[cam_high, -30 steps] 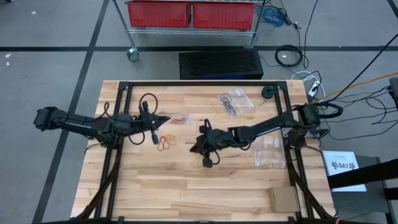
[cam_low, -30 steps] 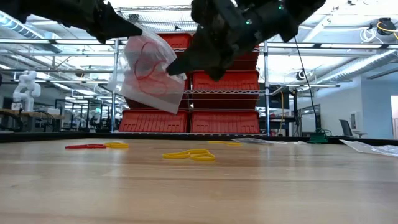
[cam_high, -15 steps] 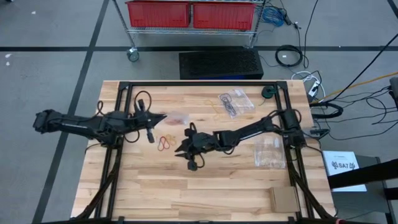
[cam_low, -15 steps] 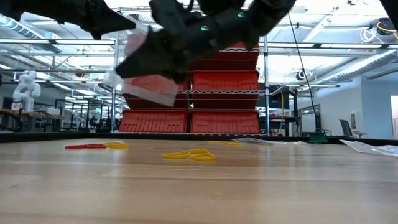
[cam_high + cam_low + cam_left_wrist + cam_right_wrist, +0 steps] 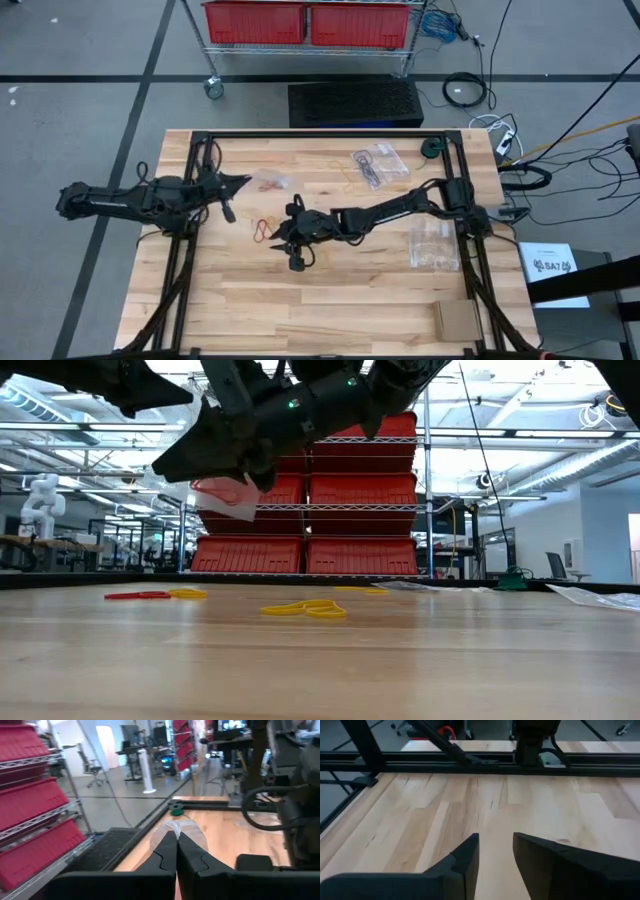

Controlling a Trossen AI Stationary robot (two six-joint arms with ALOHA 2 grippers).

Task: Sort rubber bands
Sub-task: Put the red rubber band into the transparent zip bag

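A few loose red and yellow-tan rubber bands point(image 5: 264, 229) lie on the wood; in the low view they are a red one point(image 5: 139, 596) and yellow ones point(image 5: 305, 608). My left gripper point(image 5: 244, 181) point(image 5: 176, 840) is shut on a clear plastic bag point(image 5: 270, 182) with red bands inside. My right gripper point(image 5: 274, 233) point(image 5: 495, 851) is open and hovers well above the loose bands, touching nothing. In the low view it point(image 5: 180, 460) stands partly in front of the bag point(image 5: 224, 498). My left gripper pinches the clear bag by one edge point(image 5: 176, 826) between its two shut fingers, coming roughly level from the table's left side. The bag is lifted clear of the table and hangs off the fingertips point(image 5: 215, 485). One layer or several, I cannot tell.
A second clear bag with dark bands point(image 5: 378, 164) lies near the far edge, with a yellow band point(image 5: 341, 170) beside it. A third clear bag point(image 5: 435, 244) lies on the right side, and a cardboard piece point(image 5: 455, 318) at the near right corner. The near half is bare wood.
My right gripper has travelled toward the table's left, from mid-table to above the loose bands, staying raised. My left gripper has drawn back toward the left and far edges, carrying the bag with it, still lifted.
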